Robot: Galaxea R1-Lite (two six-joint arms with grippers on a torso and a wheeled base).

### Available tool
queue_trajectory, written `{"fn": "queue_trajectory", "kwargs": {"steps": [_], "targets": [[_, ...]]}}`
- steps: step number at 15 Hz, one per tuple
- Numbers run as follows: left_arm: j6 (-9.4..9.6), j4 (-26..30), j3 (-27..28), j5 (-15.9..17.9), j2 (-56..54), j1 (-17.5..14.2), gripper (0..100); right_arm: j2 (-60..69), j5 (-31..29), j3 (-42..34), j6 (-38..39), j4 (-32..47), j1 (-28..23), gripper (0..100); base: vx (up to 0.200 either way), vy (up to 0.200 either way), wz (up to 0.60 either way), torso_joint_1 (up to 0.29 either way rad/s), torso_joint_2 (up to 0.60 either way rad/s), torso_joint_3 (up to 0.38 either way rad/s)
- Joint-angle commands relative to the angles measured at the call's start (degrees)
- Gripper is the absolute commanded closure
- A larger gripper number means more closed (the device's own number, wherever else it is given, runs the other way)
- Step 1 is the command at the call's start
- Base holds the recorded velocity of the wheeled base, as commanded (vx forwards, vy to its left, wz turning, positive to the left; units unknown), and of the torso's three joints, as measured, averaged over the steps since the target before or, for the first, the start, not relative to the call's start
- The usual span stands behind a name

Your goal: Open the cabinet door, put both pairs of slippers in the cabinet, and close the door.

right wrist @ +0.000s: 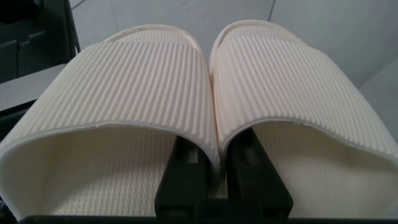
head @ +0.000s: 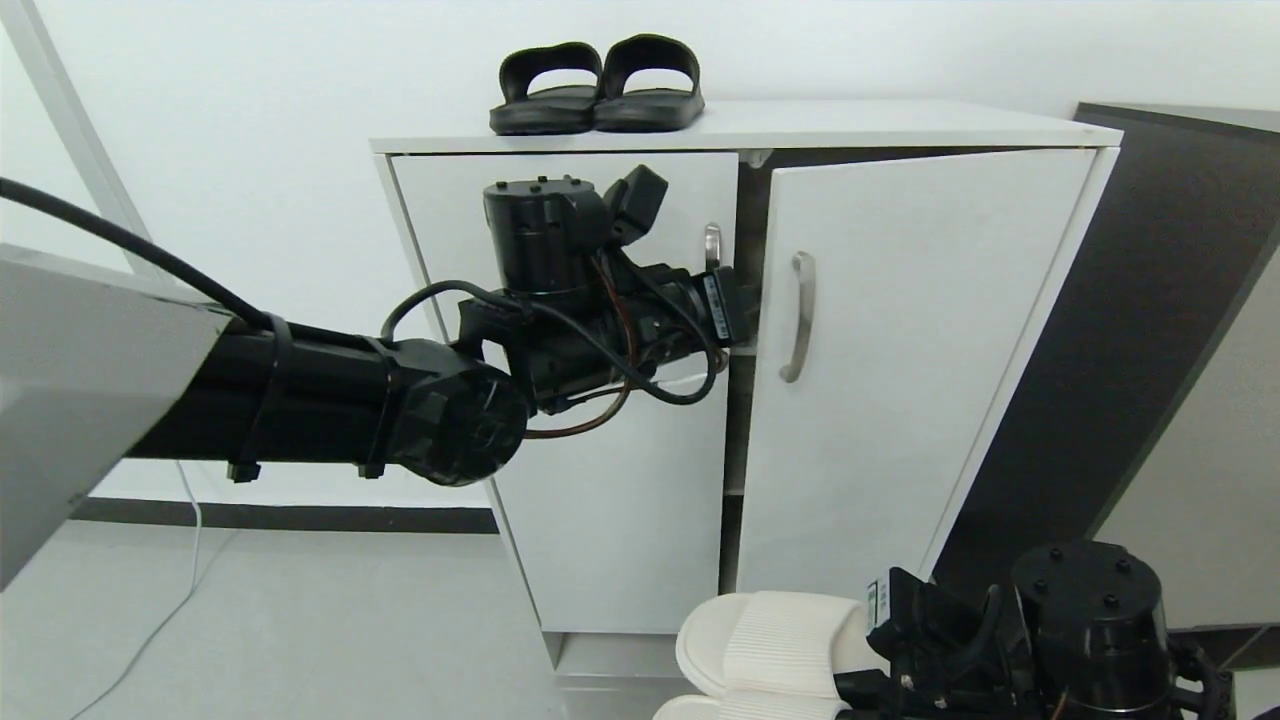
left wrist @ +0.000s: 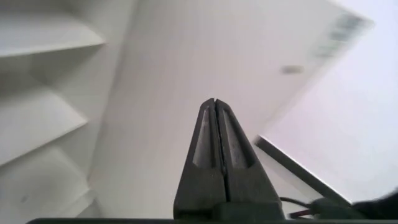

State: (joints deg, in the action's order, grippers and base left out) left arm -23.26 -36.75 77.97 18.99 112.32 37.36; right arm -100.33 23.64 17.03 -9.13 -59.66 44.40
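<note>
We hold the cream slippers (head: 775, 640) pinched together in our right end effector (right wrist: 219, 171), low before the ajar right door (head: 900, 350), while our empty, clenched left end effector (left wrist: 216, 155) sits higher in the gap beside it, black slippers (head: 597, 90) atop the cabinet (head: 900, 125).

Left gripper (left wrist: 214, 102) — its two dark fingers (left wrist: 204, 149) pressed flat together, nothing held between them, seen in front of a plain white panel (left wrist: 180, 56). On one side of the panel are two white cabinet shelves (left wrist: 43, 43), one above the other — on the opposite side, a dark strip (left wrist: 292, 167) borders a pale surface.
</note>
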Motion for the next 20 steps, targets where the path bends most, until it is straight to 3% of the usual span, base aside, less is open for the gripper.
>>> {"fn": "queue_trajectory", "kwargs": {"steps": [1, 2, 3, 4, 13, 15, 17, 18, 19, 20], "targets": [[0.67, -1.0, -1.9, 0.0, -1.3, 3.3, 100, -0.1, 0.0, -0.3, 0.0, 0.0, 0.4, 100, -0.200, 0.000, 0.00, 0.002, 0.00, -0.002], [0.67, -1.0, -1.9, 0.0, -1.4, 3.5, 100, -0.1, 0.0, -0.3, 0.0, 0.0, 0.5, 100, -0.200, 0.000, 0.00, 0.002, 0.00, 0.002], [0.67, -3.6, -3.2, 0.1, -1.7, 6.3, 100, 0.0, 0.0, -0.6, -0.1, -0.2, 0.8, 100, -0.200, 0.000, 0.00, 0.002, 0.00, 0.002], [0.67, -4.6, -3.3, 0.3, -1.3, 6.8, 100, 0.0, 0.0, -0.9, -0.1, -0.2, 0.9, 100, -0.200, 0.000, 0.00, 0.002, 0.00, 0.002], [0.67, -6.4, -5.4, -0.1, -1.7, 4.5, 100, 0.0, -0.1, -1.1, -0.2, -0.3, 1.3, 100, 0.000, 0.000, 0.00, 0.000, 0.00, 0.000], [0.67, -6.5, -10.5, -1.0, -6.8, 2.1, 100, 0.0, -0.4, -0.5, 0.0, -0.5, 0.7, 100, 0.000, 0.000, 0.00, 0.000, 0.00, 0.000], [0.67, -6.8, -19.6, -1.6, -16.7, -2.3, 100, -0.2, -4.8, 1.9, 1.2, -0.4, -1.9, 100, 0.000, 0.000, 0.00, 0.000, 0.00, 0.000], [0.76, -6.3, -24.2, -1.7, -22.2, -4.4, 100, -0.7, -9.2, 2.9, 3.2, -0.3, -2.1, 100, 0.000, 0.000, 0.00, 0.000, 0.00, 0.000], [1.37, -4.6, -31.2, -1.9, -31.2, -8.0, 100, -2.1, -18.1, 5.6, 8.1, -0.2, -2.0, 100, 0.000, 0.000, 0.00, 0.000, 0.00, 0.000], [2.96, -0.9, -36.1, -3.1, -39.4, -10.5, 100, -4.0, -25.1, 8.8, 10.8, 0.0, -2.0, 100, 0.000, 0.000, 0.00, 0.000, 0.00, 0.000]]}}
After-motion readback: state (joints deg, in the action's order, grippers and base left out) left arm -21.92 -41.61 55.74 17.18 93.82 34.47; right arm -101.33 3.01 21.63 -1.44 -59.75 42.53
